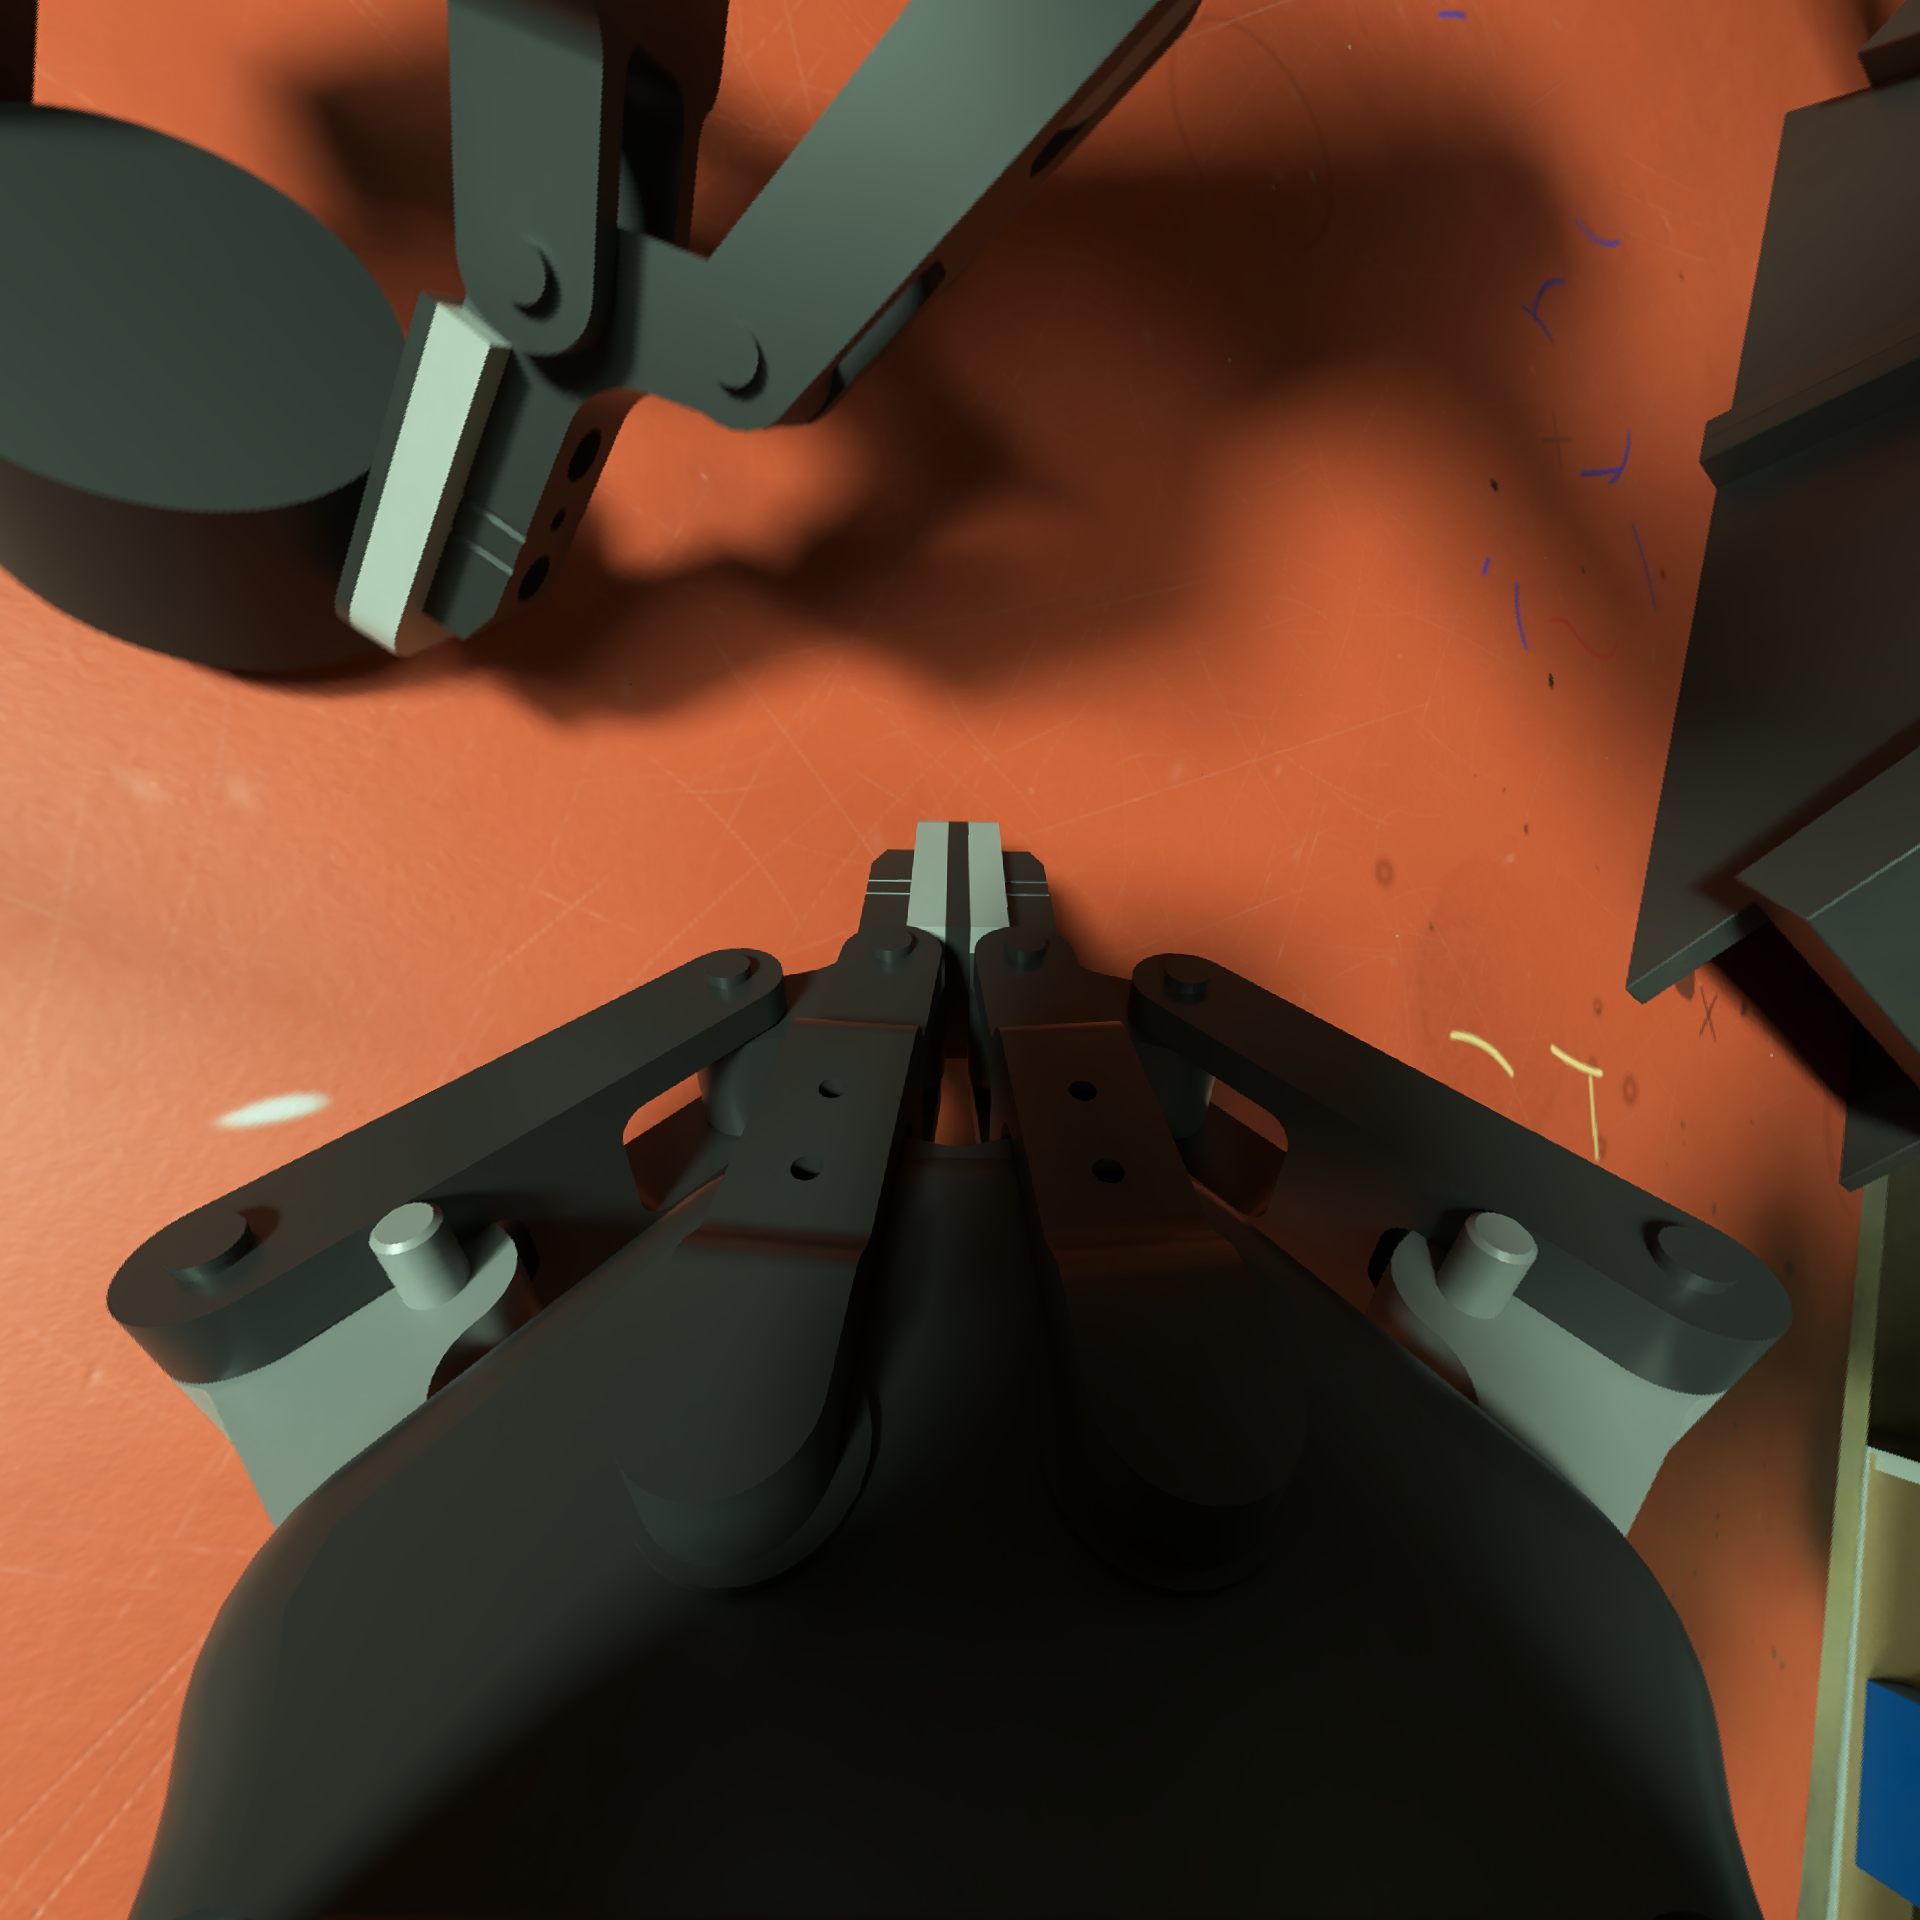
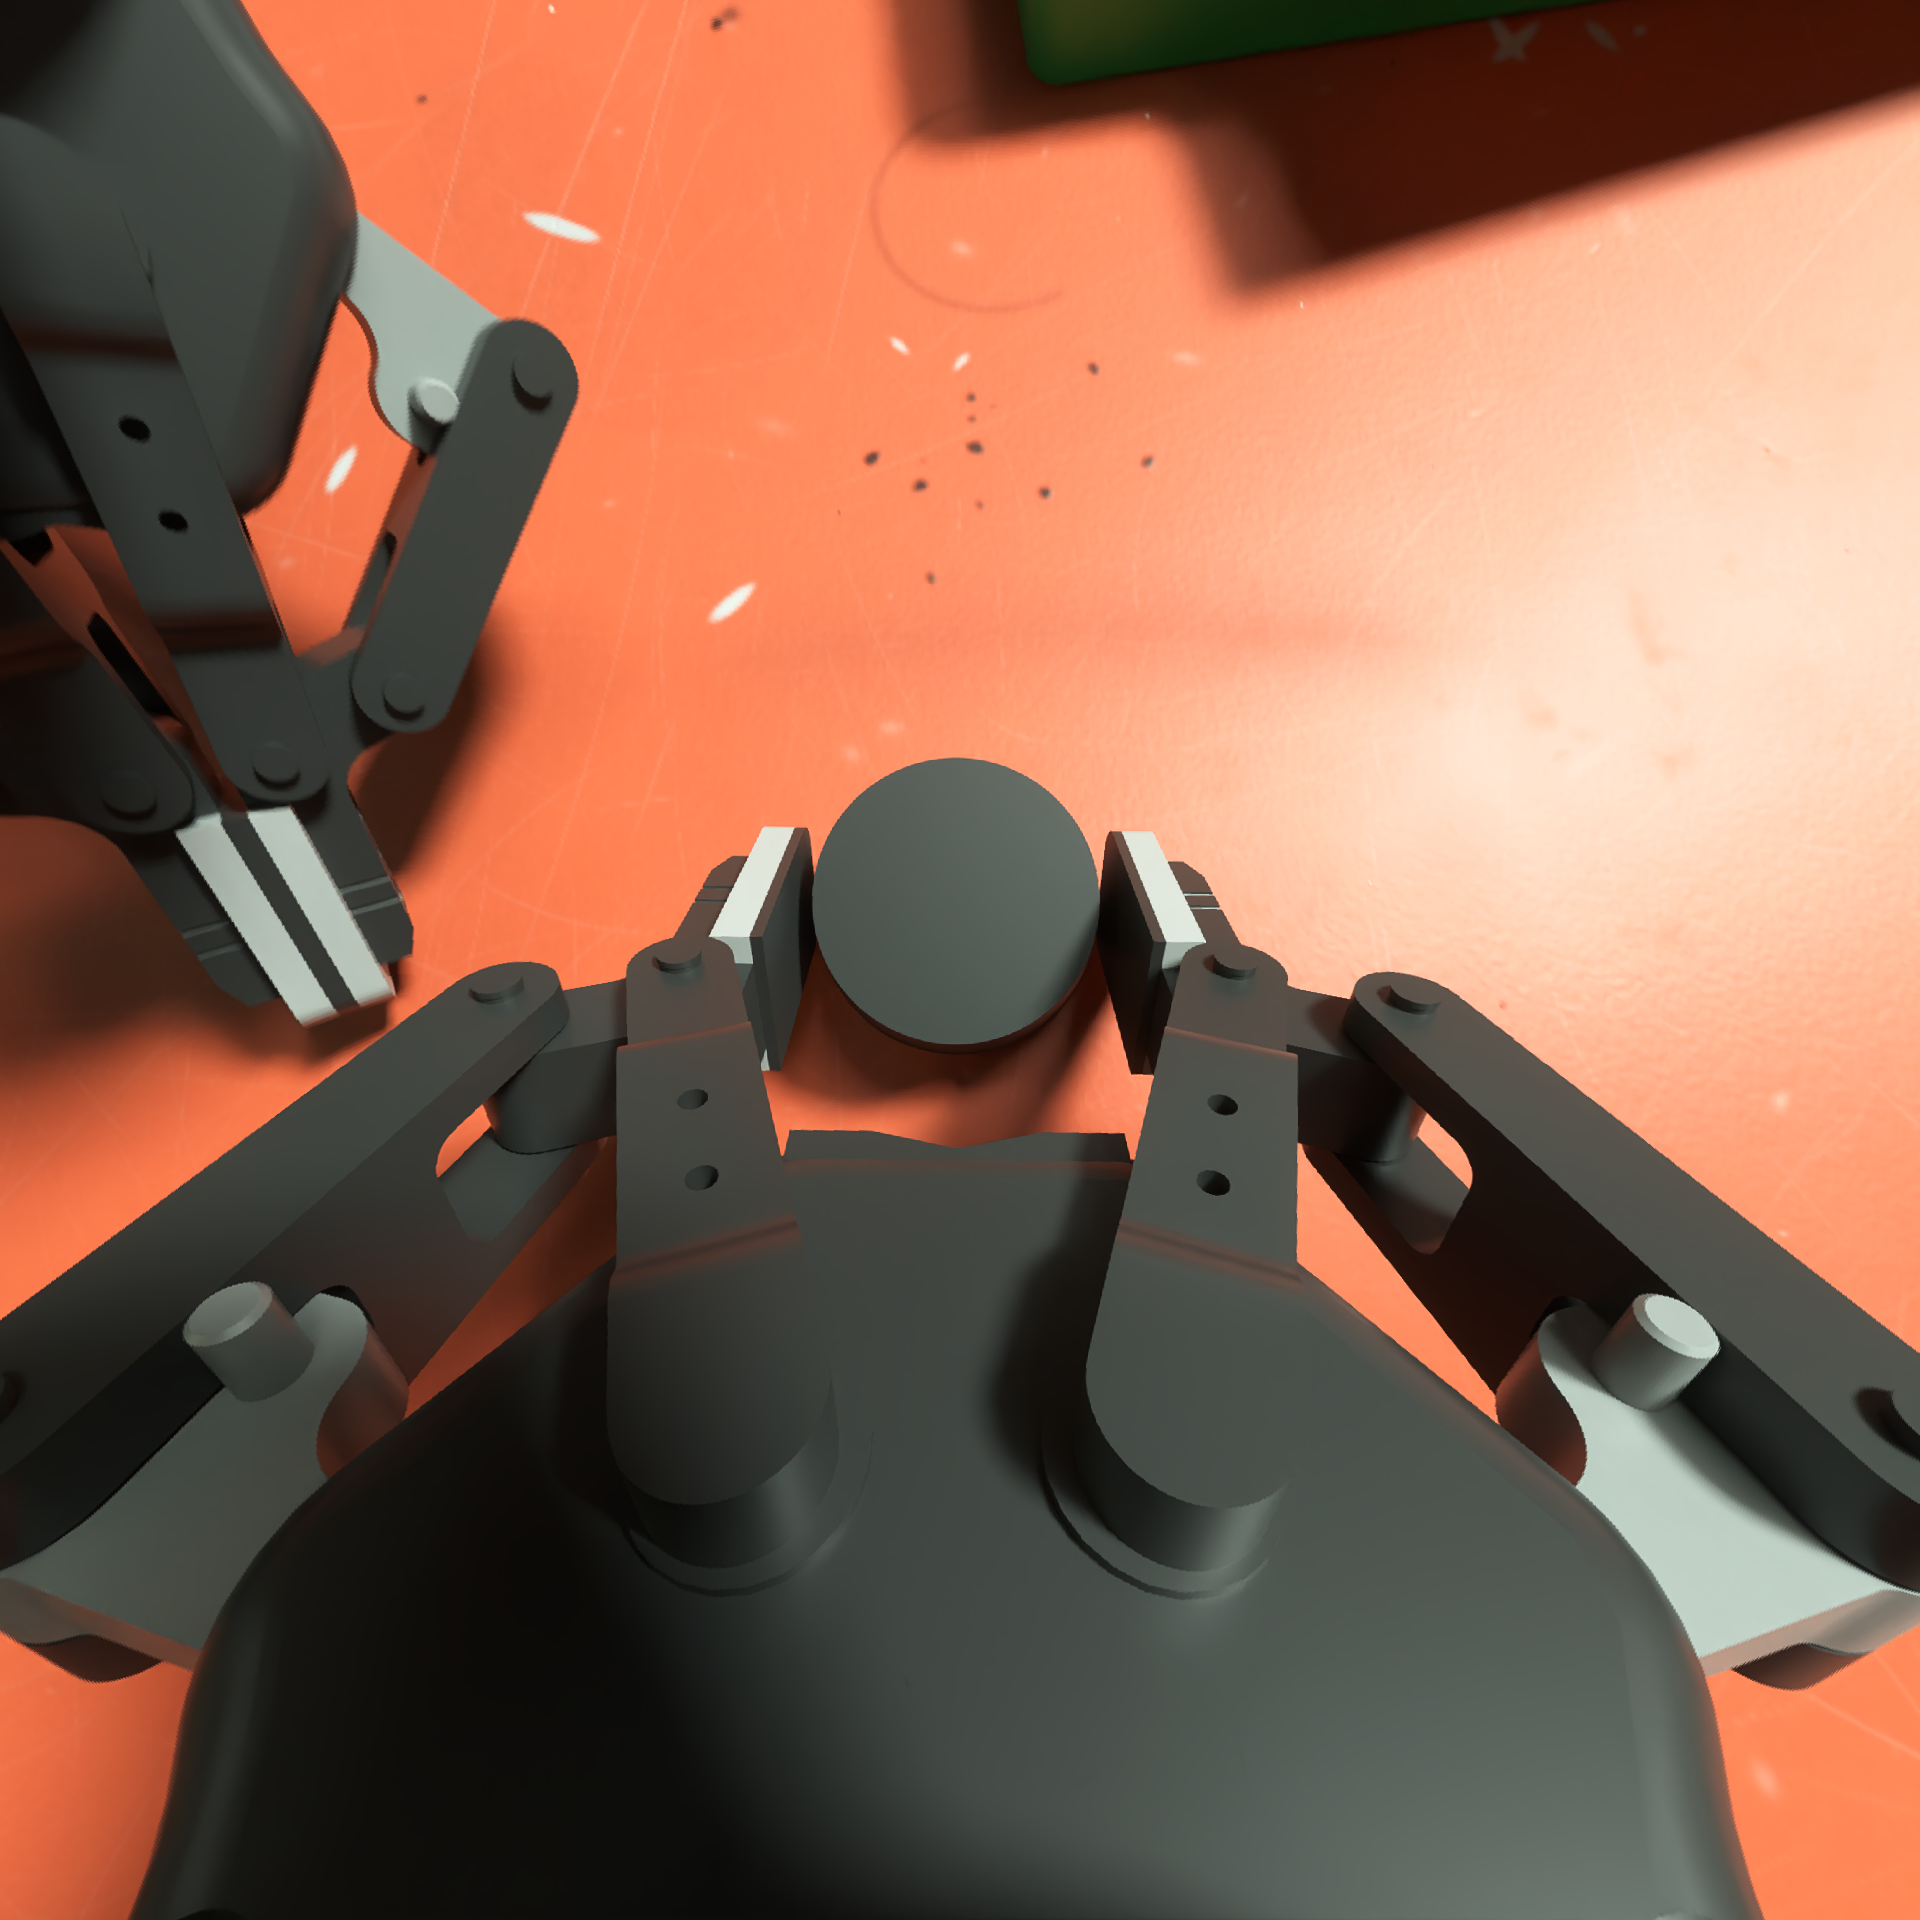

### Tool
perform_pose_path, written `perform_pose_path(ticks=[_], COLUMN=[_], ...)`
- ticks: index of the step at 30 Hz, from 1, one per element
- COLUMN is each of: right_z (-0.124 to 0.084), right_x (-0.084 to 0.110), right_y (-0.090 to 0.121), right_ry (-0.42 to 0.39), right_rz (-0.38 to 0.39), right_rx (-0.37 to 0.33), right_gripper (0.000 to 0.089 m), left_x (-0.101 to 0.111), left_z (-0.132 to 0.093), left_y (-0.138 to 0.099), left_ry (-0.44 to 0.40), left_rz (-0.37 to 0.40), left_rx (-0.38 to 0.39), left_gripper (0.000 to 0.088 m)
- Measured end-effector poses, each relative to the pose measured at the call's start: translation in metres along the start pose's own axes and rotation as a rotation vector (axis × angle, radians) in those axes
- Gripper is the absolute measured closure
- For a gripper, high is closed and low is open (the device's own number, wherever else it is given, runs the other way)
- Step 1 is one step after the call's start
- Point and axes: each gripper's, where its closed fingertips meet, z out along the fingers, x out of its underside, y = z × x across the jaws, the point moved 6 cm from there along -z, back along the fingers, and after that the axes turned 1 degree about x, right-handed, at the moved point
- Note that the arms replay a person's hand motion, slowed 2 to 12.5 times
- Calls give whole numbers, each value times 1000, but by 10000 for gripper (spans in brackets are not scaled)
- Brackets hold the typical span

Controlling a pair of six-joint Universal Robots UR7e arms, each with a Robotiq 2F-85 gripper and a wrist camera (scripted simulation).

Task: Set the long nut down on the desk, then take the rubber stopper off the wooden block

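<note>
We see right gripper point(image 2: 954, 925) straddling stopper point(image 2: 954, 902), pads close beside, contact uncertain. Stopper seemingly sits on orange worktop point(image 2: 1455, 623). Left gripper point(image 1: 956, 883) closed, empty, beside it. Nut, block unseen.

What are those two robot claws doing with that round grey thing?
The right gripper has its jaws around the rubber stopper, a dark round plug, one pad on each side. Whether the pads are pressing it yet is hard to tell. The stopper sits low over the orange desk. The left gripper waits nearby with its jaws closed and nothing between them. No long nut or wooden block shows in either view.
</note>
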Motion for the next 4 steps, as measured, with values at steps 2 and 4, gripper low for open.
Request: perform_pose_path(ticks=[2, 4], right_z=[-4, -7], right_x=[4, 7], right_y=[-1, 0], right_ry=[15, 40], right_rz=[-7, -29], right_rx=[6, 9], right_gripper=[402, 402], left_x=[0, 0], left_z=[0, 0], left_y=[0, 0], left_ry=[-1, -2], left_rz=[1, 3], left_rx=[-3, -7], left_gripper=[882, 882])
